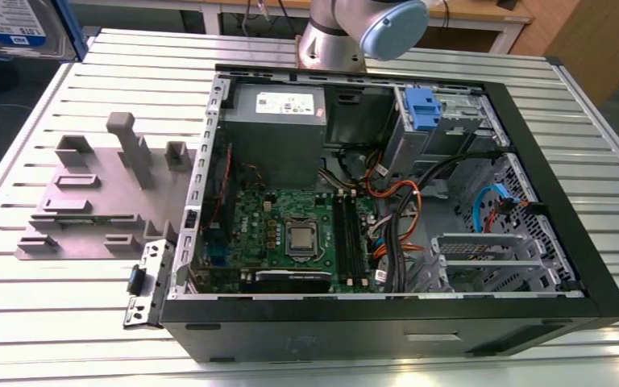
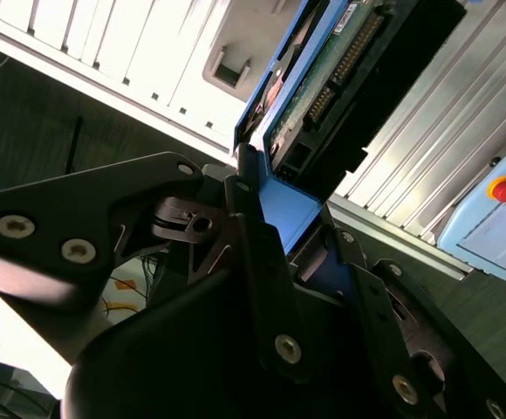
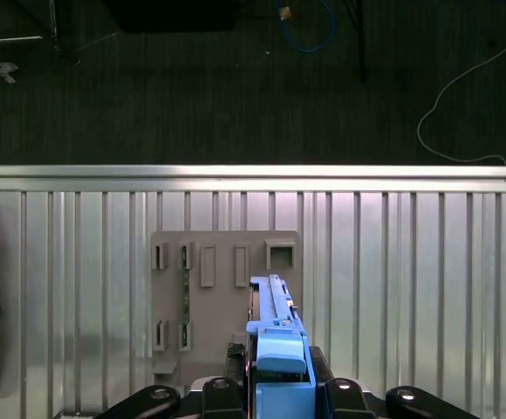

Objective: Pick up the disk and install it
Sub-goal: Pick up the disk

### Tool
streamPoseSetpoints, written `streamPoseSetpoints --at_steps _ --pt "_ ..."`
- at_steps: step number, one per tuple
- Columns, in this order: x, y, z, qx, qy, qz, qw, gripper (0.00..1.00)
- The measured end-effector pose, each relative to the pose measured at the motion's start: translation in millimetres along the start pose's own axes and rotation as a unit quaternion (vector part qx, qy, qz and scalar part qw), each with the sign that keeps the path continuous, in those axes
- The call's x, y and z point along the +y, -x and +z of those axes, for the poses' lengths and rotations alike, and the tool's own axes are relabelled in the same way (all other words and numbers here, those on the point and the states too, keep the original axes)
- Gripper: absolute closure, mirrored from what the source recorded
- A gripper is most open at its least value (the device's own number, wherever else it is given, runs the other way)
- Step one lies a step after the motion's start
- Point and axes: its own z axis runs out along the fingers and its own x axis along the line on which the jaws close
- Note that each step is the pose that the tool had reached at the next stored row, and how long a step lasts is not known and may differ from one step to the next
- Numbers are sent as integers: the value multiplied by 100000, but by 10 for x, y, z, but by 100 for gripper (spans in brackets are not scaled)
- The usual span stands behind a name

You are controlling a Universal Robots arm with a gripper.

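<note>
Hand [image 2: 283, 218] is pinched on the disk [image 2: 336, 65]. In the second wrist view its black fingers [image 2: 262, 262] press on either side of the blue caddy, w/ the drive's circuit-board side and connector row showing past them. In the first wrist view the disk [image 3: 275, 336] is seen edge-on, clamped upright and held in the air above the grey fixture [image 3: 222, 262], not touching it. The slatted metal bench [image 3: 410, 262] lies under that, and dark floor w/ loose cables sits beyond the bench edge.

In the exterior view the disk [image 1: 14, 28] shows at the frame's upper left, label face visible, raised clear of the bench near its far corner on the exterior view's left.

An open PC case [image 1: 396, 201] lies on its side around the bench's middle – motherboard [image 1: 288, 234] in the floor of the case, grey power supply [image 1: 277, 121] toward the far edge, and a blue bracket [image 1: 422, 109] in the drive bay at the case's far corner on the exterior view's right. The fixture is just beside the case, on the exterior view's left. The arm's base joint [image 1: 363, 28] stands at the far edge behind the case.

A pale blue-grey device w/ a red button [image 2: 497, 201] is near the bench edge in the second wrist view.
</note>
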Motion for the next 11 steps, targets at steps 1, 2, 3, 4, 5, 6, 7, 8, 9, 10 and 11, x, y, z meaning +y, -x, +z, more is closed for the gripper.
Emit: streamPoseSetpoints --at_steps 1,2,3,4,5,6,7,8,9,10,11 --pt "0 0 0 1 0 -2 100000 64" --pt "-2 0 0 1 2 -2 100000 64" --pt "-3 -1 0 1 1 -5 100000 64" --pt "-3 -1 0 1 2 -5 100000 64" --pt "-3 -1 0 1 5 -2 100000 64" --pt "-7 -1 0 2 0 -5 100000 64" --pt "-15 -1 0 1 1 -13 100000 64" --pt "-21 -1 0 1 0 -11 100000 64" --pt "-27 -1 0 -1 -2 -5 100000 64" --pt "-33 -1 0 1 1 -4 100000 64" --pt "-40 -1 0 1 0 -5 100000 64"
